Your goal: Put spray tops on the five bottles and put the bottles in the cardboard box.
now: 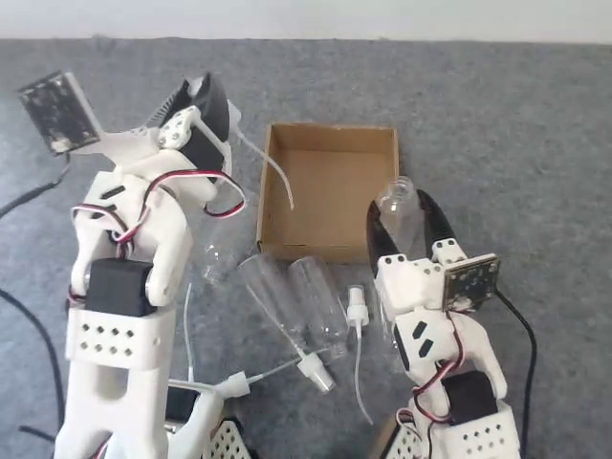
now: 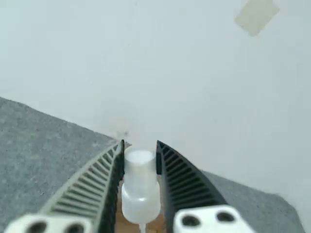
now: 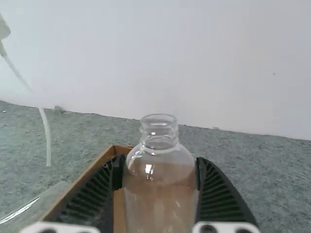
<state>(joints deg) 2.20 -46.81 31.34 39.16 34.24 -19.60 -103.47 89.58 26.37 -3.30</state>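
Here, grey carpet (image 1: 535, 115) meets a white wall (image 1: 306, 17). The right gripper (image 3: 158, 162) clamps a bottle (image 3: 158, 145) upright, neck up. The left gripper (image 2: 140, 144) pinches a spray top (image 2: 140, 184).

The cardboard box (image 1: 330, 191) sits mid-desk (image 1: 535, 124). The left end effector (image 2: 140, 150), with a spray top (image 2: 140, 187) between its fingers, is left of the box. The right end effector (image 1: 397, 204), gripping a bottle (image 3: 158, 141), is at its front right corner. Before the box lie two bottles (image 1: 274, 290) side by side.
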